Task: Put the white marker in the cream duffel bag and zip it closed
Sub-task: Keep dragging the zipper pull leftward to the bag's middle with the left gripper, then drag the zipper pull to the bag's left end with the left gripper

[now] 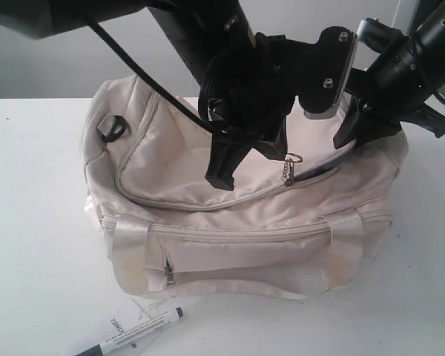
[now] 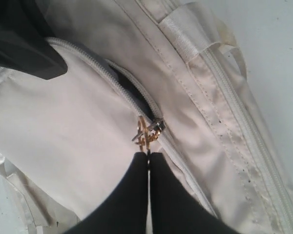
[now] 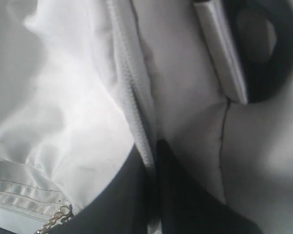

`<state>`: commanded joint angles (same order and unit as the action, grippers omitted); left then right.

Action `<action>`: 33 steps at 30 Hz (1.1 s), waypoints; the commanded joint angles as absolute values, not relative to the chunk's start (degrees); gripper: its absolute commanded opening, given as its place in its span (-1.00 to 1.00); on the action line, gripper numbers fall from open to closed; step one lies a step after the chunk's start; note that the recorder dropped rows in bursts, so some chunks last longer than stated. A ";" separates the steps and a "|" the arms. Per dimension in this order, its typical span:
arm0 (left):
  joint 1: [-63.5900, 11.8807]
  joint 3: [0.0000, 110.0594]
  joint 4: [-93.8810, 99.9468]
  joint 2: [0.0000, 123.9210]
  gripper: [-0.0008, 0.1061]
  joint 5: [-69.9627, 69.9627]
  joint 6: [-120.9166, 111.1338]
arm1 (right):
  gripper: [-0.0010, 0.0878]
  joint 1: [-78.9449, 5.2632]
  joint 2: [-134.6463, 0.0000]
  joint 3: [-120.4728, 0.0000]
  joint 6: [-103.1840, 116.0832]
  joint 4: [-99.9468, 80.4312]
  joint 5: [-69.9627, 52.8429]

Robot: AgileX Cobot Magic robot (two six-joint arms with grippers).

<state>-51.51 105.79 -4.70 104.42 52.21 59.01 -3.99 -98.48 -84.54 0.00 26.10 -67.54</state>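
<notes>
Though near cream duffel bag (image 1: 208,222), white marker (image 1: 137,331) apart, unobstructed.

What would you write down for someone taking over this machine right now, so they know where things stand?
Left end effector: shut, pinching the gold keychain on the top zip's pull.
Right end effector: shut on the zip edge of the cream duffel bag.
White marker: lying on the table in front of the bag.
Done: top zip is partly open.
Left: put the marker inside, then zip the bag closed.
</notes>
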 joint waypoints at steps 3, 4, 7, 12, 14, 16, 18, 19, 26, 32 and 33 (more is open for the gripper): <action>-51.51 105.79 -4.70 104.42 -0.99 52.32 57.52 | -0.96 -3.99 -97.74 -84.54 0.00 25.95 -66.49; -51.40 105.79 -4.70 104.42 -0.99 52.32 57.29 | -0.96 -3.99 -97.59 -84.54 0.00 25.95 -66.39; -51.40 105.79 -4.70 104.42 -0.99 52.72 57.12 | -0.96 -3.99 -97.05 -84.54 0.00 25.95 -65.89; -51.40 105.79 -4.70 104.42 -0.99 56.01 55.56 | -0.96 -3.99 -96.03 -84.54 -1.33 25.95 -64.71; -51.40 105.79 -4.59 104.42 -0.99 57.28 55.00 | -0.96 -3.99 -95.74 -84.54 -1.33 25.95 -64.71; -51.40 105.79 -4.59 104.42 -0.99 58.51 55.00 | -0.96 -3.99 -95.26 -84.54 -1.33 25.95 -64.71; -51.40 105.79 -4.59 104.42 -0.99 59.63 55.00 | -0.96 -3.99 -94.89 -84.54 -1.61 25.95 -64.71; -51.40 105.79 -4.59 104.42 -0.99 60.17 54.86 | -0.96 -3.99 -94.64 -84.54 -1.79 25.95 -64.71; -51.40 105.79 -4.59 104.42 -0.99 62.78 54.43 | -0.96 -3.99 -93.87 -84.54 -2.83 25.95 -64.71; -51.40 105.79 -4.59 104.42 -0.99 63.78 53.74 | -0.96 -3.99 -93.89 -84.54 -3.75 25.95 -65.04; -51.40 105.79 -4.59 104.42 -0.99 64.12 53.74 | -0.96 -3.99 -93.89 -84.54 -4.54 25.95 -65.17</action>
